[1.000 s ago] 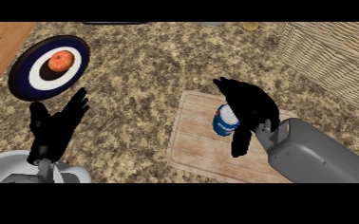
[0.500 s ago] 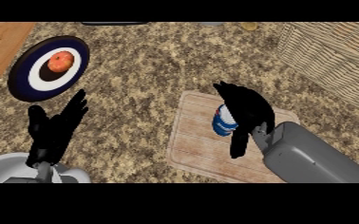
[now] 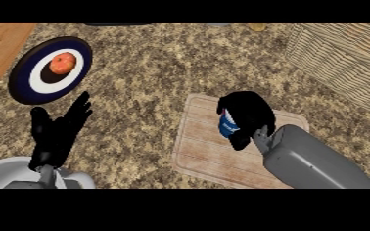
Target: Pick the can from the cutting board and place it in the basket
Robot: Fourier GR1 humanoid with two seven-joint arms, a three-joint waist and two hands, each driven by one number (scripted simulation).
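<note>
Head view, steeply down on a speckled counter (image 3: 159,73). Centre right: wooden cutting board (image 3: 209,151) with a blue and white can (image 3: 227,126) standing on it, right hand (image 3: 249,112) curled over and round the can, hiding most of it. Lower left: left hand (image 3: 57,132) resting, fingers straight and spread. Upper left: dark plate (image 3: 29,85) bearing an orange-red fruit (image 3: 63,62). Upper right: wicker basket (image 3: 336,54), well apart from the can.
</note>
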